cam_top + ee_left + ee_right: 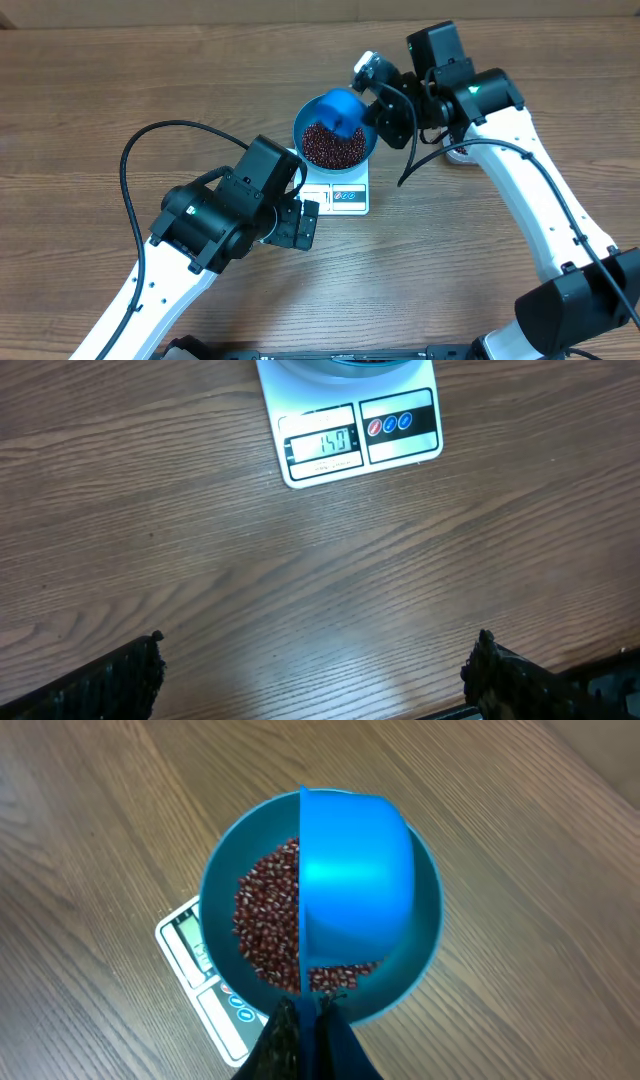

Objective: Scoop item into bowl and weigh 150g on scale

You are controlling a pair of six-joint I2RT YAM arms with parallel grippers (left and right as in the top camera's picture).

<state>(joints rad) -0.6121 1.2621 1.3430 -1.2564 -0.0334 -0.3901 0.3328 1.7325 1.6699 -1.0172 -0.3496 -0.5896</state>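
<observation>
A bright blue bowl stands on the white scale, which reaches only partway down the left wrist view. A heap of red-brown beans lies in the bowl. My right gripper is shut on the handle of a blue scoop, which is tipped on its side over the bowl. My left gripper hovers just in front of the scale, open wide over bare wood, with nothing between its fingers.
The scale's display is lit, its digits too blurred to read surely. A black cable loops over the table by the left arm. A pale round object lies partly hidden under the right arm.
</observation>
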